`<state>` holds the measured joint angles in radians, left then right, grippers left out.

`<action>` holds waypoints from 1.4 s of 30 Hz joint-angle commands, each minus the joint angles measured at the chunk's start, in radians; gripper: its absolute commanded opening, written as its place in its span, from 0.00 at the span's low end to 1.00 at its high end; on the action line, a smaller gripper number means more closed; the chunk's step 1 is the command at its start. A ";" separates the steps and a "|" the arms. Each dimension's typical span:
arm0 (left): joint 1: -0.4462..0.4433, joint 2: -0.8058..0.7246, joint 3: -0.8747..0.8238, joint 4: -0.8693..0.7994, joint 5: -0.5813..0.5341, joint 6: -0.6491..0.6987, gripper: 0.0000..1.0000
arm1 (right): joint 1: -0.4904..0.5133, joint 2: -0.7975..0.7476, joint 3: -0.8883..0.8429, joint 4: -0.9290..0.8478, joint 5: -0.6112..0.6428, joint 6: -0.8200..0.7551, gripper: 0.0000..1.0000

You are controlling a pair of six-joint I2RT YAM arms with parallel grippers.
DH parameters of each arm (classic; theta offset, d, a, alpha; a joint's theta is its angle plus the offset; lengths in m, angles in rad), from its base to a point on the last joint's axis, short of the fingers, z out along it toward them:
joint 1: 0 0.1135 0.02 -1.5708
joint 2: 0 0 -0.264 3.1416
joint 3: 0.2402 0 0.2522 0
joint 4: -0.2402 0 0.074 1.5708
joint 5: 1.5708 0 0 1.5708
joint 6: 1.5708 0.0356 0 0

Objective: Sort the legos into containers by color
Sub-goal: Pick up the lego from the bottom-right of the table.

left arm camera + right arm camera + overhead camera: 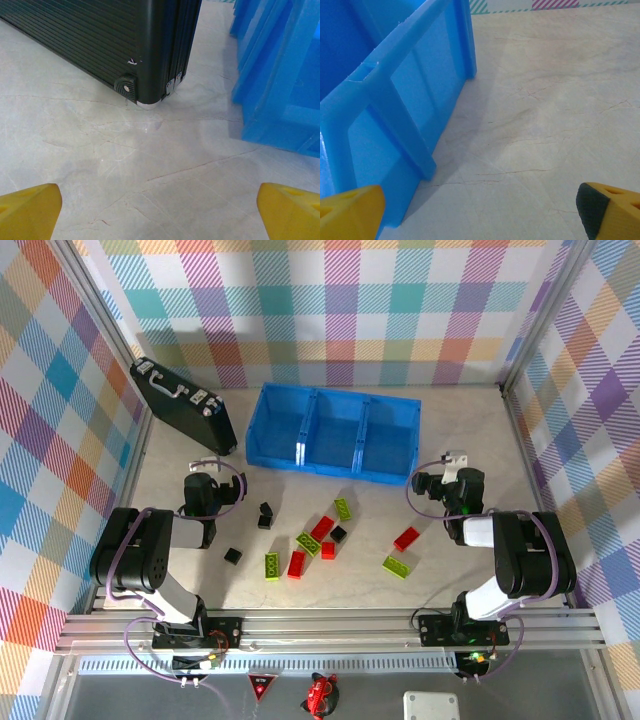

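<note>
Unsorted: small red, lime-green and black studded plastic bricks (321, 529) scattered before bright blue three-compartment plastic tray (340, 392), none inside. Near tray's front corners, left gripper (160, 215) and right gripper (480, 210) spread wide, empty. Advisable: nearest brick first, narrow sides straddled, straight descent.

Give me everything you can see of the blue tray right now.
The blue tray is bright plastic, one piece split by two dividers into three square compartments in a row, all empty. Its low outer walls have upright ribs. It sits flat, slightly skewed, at the far middle of the table, touching nothing else; the black case lies left, apart.
</note>
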<state>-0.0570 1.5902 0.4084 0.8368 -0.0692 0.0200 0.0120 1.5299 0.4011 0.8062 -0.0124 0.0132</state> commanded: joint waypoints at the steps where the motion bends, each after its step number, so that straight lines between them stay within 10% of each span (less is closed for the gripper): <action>1: -0.004 -0.015 0.008 0.010 -0.004 0.012 1.00 | -0.004 0.004 0.014 0.012 -0.020 -0.012 0.99; 26: -0.055 -0.379 0.190 -0.766 -0.162 -0.181 1.00 | 0.006 -0.268 0.194 -0.668 -0.048 0.047 0.99; 42: -0.079 -0.498 0.559 -1.431 0.029 -0.259 1.00 | 0.056 -0.376 0.422 -1.290 -0.097 0.322 0.98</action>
<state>-0.1287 1.1141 0.9073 -0.4274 -0.0887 -0.2535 0.0628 1.1591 0.7731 -0.2909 -0.0910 0.2554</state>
